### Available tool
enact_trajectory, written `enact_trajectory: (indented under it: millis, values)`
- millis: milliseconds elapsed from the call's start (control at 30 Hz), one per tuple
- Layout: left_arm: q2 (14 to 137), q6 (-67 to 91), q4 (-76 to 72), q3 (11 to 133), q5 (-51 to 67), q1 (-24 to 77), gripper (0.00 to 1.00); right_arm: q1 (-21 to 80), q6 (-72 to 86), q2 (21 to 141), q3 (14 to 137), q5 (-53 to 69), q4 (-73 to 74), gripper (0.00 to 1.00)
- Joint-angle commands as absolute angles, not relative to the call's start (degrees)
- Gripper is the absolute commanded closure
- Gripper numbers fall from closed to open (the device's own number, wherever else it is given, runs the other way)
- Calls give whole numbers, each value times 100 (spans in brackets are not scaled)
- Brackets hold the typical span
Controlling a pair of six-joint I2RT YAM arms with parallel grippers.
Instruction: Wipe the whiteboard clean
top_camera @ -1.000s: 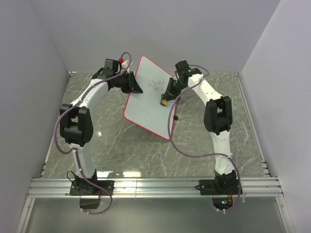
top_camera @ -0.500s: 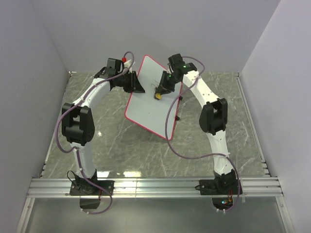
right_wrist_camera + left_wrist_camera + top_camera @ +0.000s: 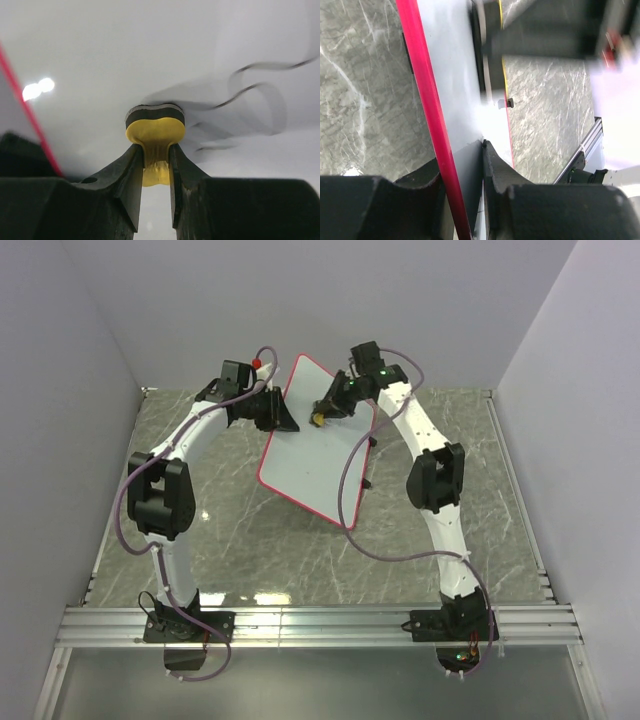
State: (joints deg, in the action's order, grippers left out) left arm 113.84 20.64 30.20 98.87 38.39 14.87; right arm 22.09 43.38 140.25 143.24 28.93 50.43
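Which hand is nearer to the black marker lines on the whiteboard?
Right. The right hand holds the yellow eraser just beside the marker lines; the left hand clamps the whiteboard's red rim at its left edge, away from them.

Grey marbled table (image 3: 240, 540), metal rail (image 3: 320, 625) near edge

My left arm (image 3: 185, 435) and right arm (image 3: 410, 425) are white links with black joints, each trailing a purple cable (image 3: 400, 560). The left gripper (image 3: 462, 165) and right gripper (image 3: 156, 152) are black; a green light (image 3: 375, 368), perhaps an LED, glows upper centre.
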Motion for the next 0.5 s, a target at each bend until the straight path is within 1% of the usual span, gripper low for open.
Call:
enact_trajectory:
  millis: [0, 233, 400, 467]
  values:
    - [11646, 1274, 3771, 9413, 3999, 2417, 100, 1758, 4334, 14528, 14467, 2155, 4973, 100]
    - [11645, 1257, 3788, 9422, 4025, 2435, 100, 1722, 3376, 14493, 13826, 1408, 5704, 100]
    - [11759, 1274, 3823, 9510, 4096, 2496, 100, 1986, 3278, 14458, 14061, 1441, 5784, 100]
    - [11803, 1266, 3841, 9571, 4131, 2549, 100, 2065, 3418, 14370, 14176, 1703, 5678, 100]
